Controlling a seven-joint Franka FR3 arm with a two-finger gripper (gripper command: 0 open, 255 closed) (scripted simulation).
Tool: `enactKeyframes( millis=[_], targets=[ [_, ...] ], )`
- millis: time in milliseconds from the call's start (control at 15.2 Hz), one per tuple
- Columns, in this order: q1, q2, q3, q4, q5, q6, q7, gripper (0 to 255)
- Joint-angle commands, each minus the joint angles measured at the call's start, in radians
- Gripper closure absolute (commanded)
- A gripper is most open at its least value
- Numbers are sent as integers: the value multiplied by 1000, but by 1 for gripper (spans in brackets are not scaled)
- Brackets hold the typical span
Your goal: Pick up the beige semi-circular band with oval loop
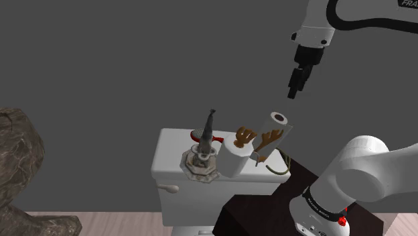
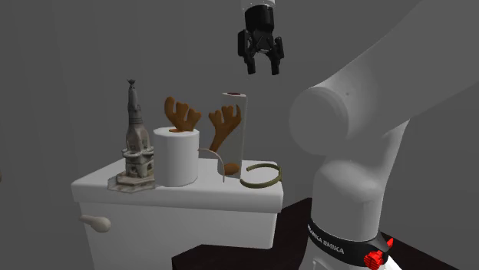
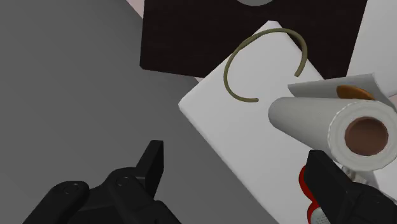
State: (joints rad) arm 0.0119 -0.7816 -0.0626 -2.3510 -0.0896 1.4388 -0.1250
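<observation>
Band [image 2: 259,185] sits flat on the white tank lid [image 2: 192,195], at the end nearest the dark stand [image 1: 268,208], just beside the tall paper roll [image 2: 234,130] and not touching it as far as I can tell. It looks thin, olive-tan and C-shaped. The wrist view gives the best read: band [image 3: 226,73] near the lid's corner [image 3: 216,121], open side facing the tall paper roll [image 3: 331,124], dark stand [image 3: 184,38] past the lid edge. In the shoulder view the band [image 1: 276,173] is a dark sliver partly behind the antlers [image 1: 264,141], so its shape is hard to judge there. Gripper [image 2: 260,70] hangs well above the lid, fingers apart, nothing between them. The wrist view confirms this, with both black fingers spread wide around the gripper centre [image 3: 235,162] and nothing held in the gap. The shoulder view shows the gripper [image 1: 293,94] above and beside the tall roll's top, pointing down. The second exterior view lays out the rest of the row: grey tower figurine [image 2: 134,142], toilet roll [image 2: 176,153], brown antlers [image 2: 203,115], and a flush lever [image 2: 96,222] on the tank front. Only the shoulder view has the rock [image 1: 17,167] off at its left. The wrist view also catches something red [image 3: 305,184] by one finger; I can't tell what it is.
</observation>
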Motion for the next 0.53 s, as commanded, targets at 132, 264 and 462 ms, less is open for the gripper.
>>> enactKeyframes(
  millis=[132,264,462],
  targets=[
    [14,-27,21,-71,11,31,10,0],
    [30,-52,43,-139,24,61,19,0],
    [57,-85,76,-238,47,107,35,0]
  ],
)
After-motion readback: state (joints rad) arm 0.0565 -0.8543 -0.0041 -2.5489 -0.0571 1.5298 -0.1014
